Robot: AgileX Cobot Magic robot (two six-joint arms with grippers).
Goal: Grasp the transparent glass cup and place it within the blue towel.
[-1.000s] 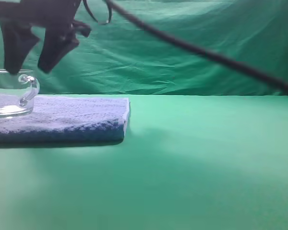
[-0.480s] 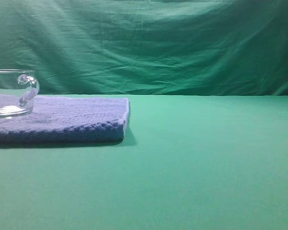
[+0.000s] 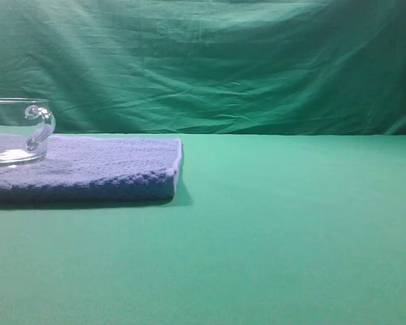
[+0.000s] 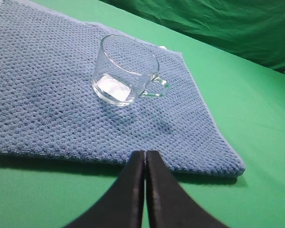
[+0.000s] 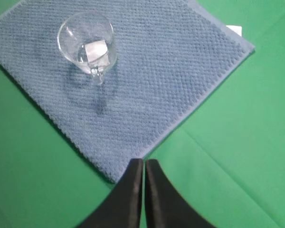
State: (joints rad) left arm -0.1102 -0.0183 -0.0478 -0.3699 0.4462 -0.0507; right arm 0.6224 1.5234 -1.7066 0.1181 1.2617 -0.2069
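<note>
My arm gone from high view since 1s ago; both grippers [image 4: 145, 159] [image 5: 143, 166] pinched together, empty; glass cup [image 3: 13, 132] upright on blue towel [image 3: 108, 169], handle pointing right

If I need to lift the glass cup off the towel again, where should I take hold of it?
Take the glass cup by its rim wall, from above, one finger inside and one outside. It stands upright and open-mouthed on the blue towel, so the rim is free. Choose the side away from the loop handle, which sticks out sideways.

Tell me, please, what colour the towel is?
Blue-lavender, knobbly weave; the blue towel shows best in the right wrist view.
</note>
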